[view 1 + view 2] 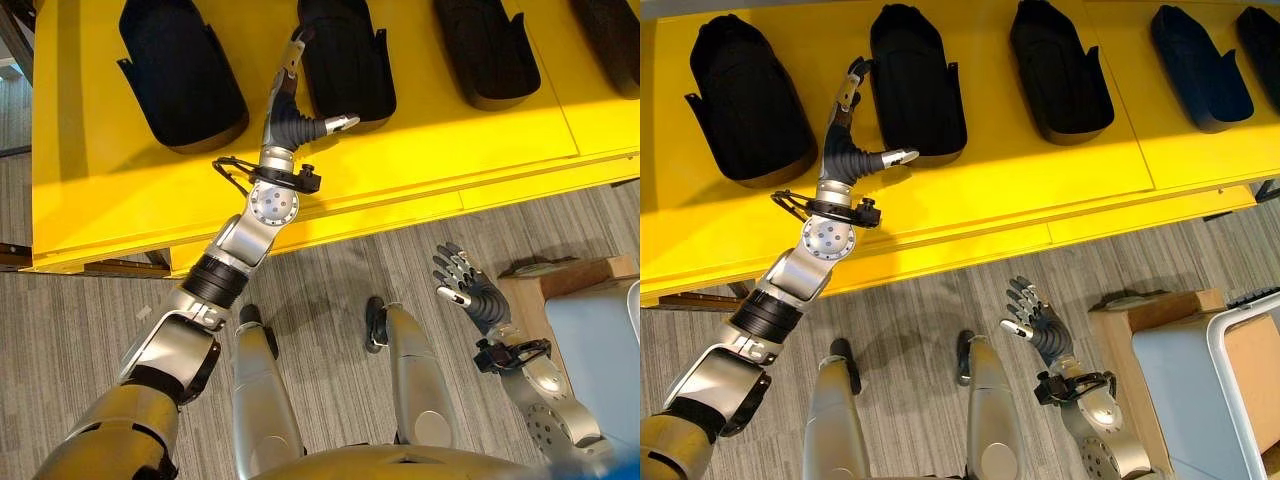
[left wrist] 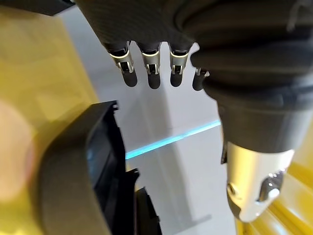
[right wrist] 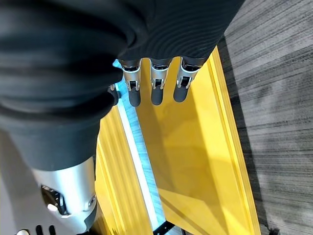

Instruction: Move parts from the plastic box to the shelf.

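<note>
Left hand (fingers spread, empty) hovers by the part at 12 o'clock on the shelf; right hand, open, should reach the box at 3 o'clock.

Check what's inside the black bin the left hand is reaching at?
The left hand hangs open and empty at the rim of the second black bin on the yellow shelf. The interior reads uniformly dark; no part is discernible, and its depths are in shadow.

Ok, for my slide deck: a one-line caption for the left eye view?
Left hand open beside a black part on the yellow shelf; right hand idle above the floor.
</note>
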Robot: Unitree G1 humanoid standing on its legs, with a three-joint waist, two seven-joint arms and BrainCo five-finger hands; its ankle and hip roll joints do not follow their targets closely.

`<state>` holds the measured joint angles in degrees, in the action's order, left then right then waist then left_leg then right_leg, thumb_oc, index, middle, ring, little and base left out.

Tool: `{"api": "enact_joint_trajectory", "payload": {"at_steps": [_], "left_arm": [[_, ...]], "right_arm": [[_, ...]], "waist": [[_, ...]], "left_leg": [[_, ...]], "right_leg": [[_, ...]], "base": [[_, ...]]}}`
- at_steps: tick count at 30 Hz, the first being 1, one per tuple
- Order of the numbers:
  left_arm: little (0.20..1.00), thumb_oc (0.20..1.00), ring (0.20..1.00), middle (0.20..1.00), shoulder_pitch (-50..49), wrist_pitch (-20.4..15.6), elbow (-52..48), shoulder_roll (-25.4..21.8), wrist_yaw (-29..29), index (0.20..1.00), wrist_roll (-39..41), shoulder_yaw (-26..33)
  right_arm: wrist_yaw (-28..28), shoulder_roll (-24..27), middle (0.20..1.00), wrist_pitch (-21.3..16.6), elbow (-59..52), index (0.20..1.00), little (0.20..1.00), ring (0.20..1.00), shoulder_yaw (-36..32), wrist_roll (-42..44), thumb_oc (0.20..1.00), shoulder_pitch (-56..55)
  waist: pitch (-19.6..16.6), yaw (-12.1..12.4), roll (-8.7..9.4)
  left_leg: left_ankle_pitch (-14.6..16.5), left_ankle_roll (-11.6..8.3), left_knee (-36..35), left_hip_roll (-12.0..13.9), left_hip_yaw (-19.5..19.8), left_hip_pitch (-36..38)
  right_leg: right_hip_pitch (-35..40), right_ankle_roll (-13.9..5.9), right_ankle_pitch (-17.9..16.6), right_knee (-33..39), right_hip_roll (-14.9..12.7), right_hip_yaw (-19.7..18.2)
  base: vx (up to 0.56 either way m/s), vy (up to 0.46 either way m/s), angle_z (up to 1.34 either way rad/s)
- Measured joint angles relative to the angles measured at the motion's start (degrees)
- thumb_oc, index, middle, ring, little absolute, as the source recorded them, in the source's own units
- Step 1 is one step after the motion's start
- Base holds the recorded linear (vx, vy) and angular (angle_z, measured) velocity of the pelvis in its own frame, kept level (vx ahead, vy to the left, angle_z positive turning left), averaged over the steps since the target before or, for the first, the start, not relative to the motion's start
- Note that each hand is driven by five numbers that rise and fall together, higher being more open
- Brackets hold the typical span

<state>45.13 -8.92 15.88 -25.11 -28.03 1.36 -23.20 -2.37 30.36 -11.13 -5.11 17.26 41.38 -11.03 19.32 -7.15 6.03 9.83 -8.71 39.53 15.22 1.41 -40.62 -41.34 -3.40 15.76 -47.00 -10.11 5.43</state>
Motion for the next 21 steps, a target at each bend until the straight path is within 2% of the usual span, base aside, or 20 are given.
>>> {"api": "enact_joint_trajectory", "payload": {"at_steps": [7, 15, 21], "left_arm": [[1.0, 1.0, 1.0, 1.0, 0.49, 0.14, 2.74, 0.04, -2.37, 1.0, 2.52, 0.24], [1.0, 1.0, 1.0, 1.0, 0.46, 0.79, 7.9, 0.63, -4.44, 1.0, 4.9, 1.34], [1.0, 1.0, 1.0, 1.0, 0.65, 0.96, 11.1, 0.93, -5.8, 1.0, 4.96, 2.45]], "right_arm": [[0.42, 0.0, 1.0, 0.0, -0.06, 1.0, 1.0, 1.0, 0.02, 0.01, 1.0, -0.01], [0.93, -0.02, 1.0, -0.02, -0.06, 1.0, 1.0, 1.0, 1.51, 0.04, 1.0, -0.03], [0.96, -0.01, 1.0, -0.03, -0.08, 1.0, 1.0, 1.0, 1.5, 0.06, 1.0, -0.04]], "waist": [[-0.16, -0.29, 0.25], [-1.54, -1.31, 2.28], [-1.65, -1.31, 2.36]], "left_leg": [[0.28, -0.05, 0.64, 0.26, -0.15, -0.08], [0.42, -0.01, 0.73, 0.43, -0.65, -0.23], [0.63, -0.13, 0.96, 0.66, -0.89, -0.44]], "right_leg": [[-0.01, -0.01, 0.0, -0.01, 0.11, -0.08], [-0.53, -0.01, 0.02, -0.01, 0.2, -0.5], [-0.93, 0.0, -0.01, -0.08, 0.4, -0.76]], "base": [[0.0, -0.002, -0.02], [0.01, -0.002, -0.02], [0.0, -0.001, -0.01]]}}
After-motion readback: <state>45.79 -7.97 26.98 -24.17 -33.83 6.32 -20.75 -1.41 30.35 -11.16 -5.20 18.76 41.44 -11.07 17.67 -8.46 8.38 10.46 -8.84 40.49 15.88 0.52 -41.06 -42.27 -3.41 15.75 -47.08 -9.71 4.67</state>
